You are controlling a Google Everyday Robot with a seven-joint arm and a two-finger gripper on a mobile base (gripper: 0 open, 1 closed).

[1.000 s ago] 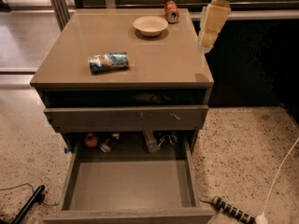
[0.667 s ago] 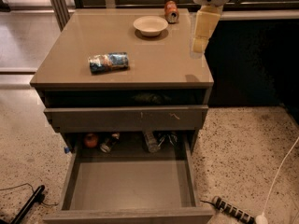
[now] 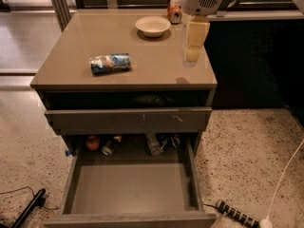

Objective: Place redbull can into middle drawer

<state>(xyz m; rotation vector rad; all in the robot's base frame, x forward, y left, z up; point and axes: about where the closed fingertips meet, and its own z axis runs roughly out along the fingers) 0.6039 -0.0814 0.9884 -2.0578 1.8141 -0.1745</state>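
The redbull can (image 3: 110, 63), blue and silver, lies on its side on the left half of the cabinet top (image 3: 142, 51). My gripper (image 3: 193, 50), cream-coloured under a white wrist, hangs over the right side of the top, well to the right of the can and just right of the bowl. It holds nothing that I can see. The middle drawer (image 3: 130, 188) is pulled out wide below, and its flat floor is bare toward the front.
A pale bowl (image 3: 152, 26) and an orange-red can (image 3: 175, 14) stand at the back of the top. The drawer front (image 3: 128, 120) above the open drawer bears small scratches. A red item (image 3: 93, 142) and bottles (image 3: 153, 144) lie at the open drawer's back. A power strip (image 3: 235, 213) lies on the floor to the right.
My gripper has moved left and lower, from beyond the cabinet's right edge to over the right side of the top. The can and the drawer have not moved.
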